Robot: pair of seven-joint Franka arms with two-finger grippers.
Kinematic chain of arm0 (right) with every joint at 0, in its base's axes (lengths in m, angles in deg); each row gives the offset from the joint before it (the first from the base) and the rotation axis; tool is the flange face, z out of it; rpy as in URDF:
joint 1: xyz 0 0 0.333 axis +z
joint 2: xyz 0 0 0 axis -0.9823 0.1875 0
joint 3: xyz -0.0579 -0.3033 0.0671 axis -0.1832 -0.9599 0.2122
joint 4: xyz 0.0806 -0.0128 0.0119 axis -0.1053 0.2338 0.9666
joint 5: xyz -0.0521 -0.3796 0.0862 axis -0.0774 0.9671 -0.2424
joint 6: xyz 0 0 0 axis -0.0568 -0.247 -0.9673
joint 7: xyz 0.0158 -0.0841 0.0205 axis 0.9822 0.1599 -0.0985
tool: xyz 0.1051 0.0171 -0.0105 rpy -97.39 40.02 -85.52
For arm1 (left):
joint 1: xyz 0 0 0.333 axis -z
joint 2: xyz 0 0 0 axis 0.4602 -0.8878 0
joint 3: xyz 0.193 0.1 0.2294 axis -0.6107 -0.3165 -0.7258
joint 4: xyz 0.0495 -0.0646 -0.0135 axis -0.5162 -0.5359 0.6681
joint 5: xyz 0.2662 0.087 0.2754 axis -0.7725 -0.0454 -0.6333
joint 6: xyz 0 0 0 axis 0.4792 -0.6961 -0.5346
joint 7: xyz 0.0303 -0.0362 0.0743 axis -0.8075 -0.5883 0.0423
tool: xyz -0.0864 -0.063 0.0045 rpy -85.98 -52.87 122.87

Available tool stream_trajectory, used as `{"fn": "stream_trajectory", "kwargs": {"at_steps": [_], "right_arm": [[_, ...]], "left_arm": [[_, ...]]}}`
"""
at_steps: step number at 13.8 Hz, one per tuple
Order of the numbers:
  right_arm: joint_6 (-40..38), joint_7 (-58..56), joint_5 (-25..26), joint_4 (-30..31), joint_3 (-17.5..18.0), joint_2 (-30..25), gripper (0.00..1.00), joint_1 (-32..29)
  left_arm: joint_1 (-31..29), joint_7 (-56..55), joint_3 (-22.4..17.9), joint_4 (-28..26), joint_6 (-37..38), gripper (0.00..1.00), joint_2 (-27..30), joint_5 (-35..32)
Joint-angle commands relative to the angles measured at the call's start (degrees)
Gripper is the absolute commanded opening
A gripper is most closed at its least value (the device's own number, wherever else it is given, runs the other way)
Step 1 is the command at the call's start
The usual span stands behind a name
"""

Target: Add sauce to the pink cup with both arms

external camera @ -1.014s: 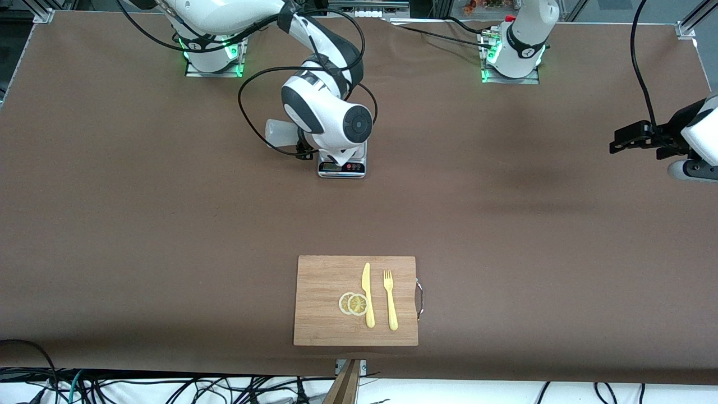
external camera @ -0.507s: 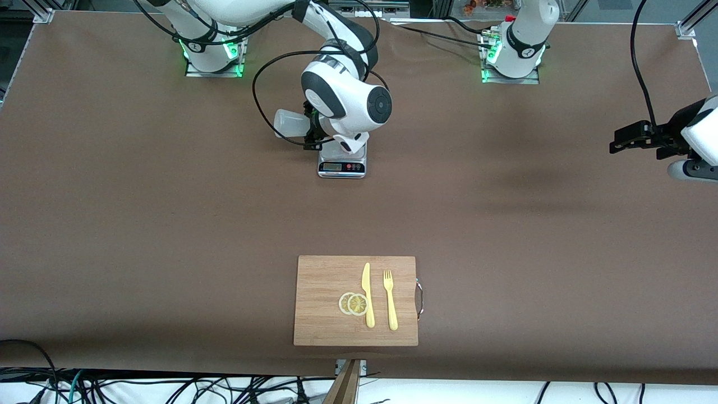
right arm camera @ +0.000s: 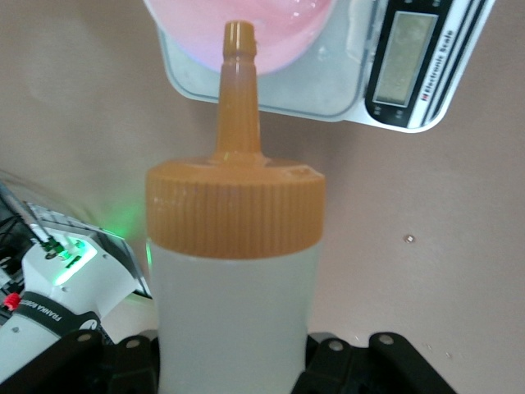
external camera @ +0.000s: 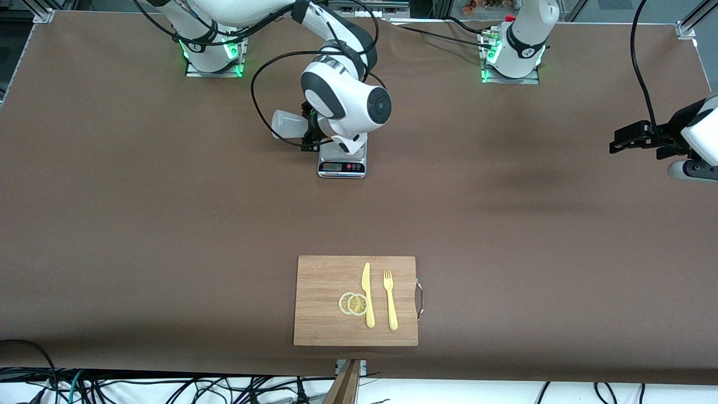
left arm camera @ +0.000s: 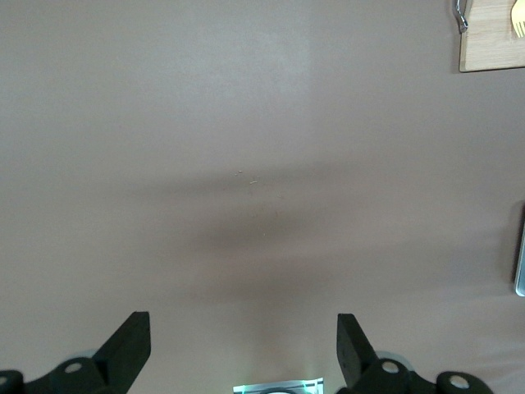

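My right gripper is shut on the translucent whitish squeeze bottle and holds it tipped on its side over the small kitchen scale. In the right wrist view the bottle fills the gap between the jaws and its orange nozzle points at the rim of the pink cup, which stands on the scale. In the front view the cup is hidden by the right arm. My left gripper is open and empty, waiting in the air at the left arm's end of the table.
A wooden cutting board lies nearer the front camera than the scale, with two lemon slices, a yellow knife and a yellow fork on it. The board's corner shows in the left wrist view.
My right arm has kept the tipped bottle over the scale, shifting only slightly. The left arm has not moved.
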Motion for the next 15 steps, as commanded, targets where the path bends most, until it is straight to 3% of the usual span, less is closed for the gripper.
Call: {"fn": "stream_trajectory", "kwargs": {"at_steps": [1,3,8,15], "right_arm": [[-0.3,-3.4,-2.1,-0.1,0.2,-0.7,0.00,-2.2],[1.7,-5.7,-4.0,-0.1,0.1,-1.0,0.00,-4.0],[10.3,-16.3,-14.7,0.3,-1.6,-2.5,0.00,-12.3],[13.3,-38.9,-33.9,2.9,-2.7,-5.9,0.00,-30.2]], "left_arm": [[-0.5,1.0,0.4,1.8,0.7,1.00,-0.8,-0.2],[-0.5,1.0,0.4,1.8,0.7,1.00,-0.8,-0.2],[-0.5,1.0,0.4,1.8,0.7,1.00,-0.8,-0.2],[-0.4,1.0,0.4,1.8,0.6,1.00,-0.8,-0.2]]}}
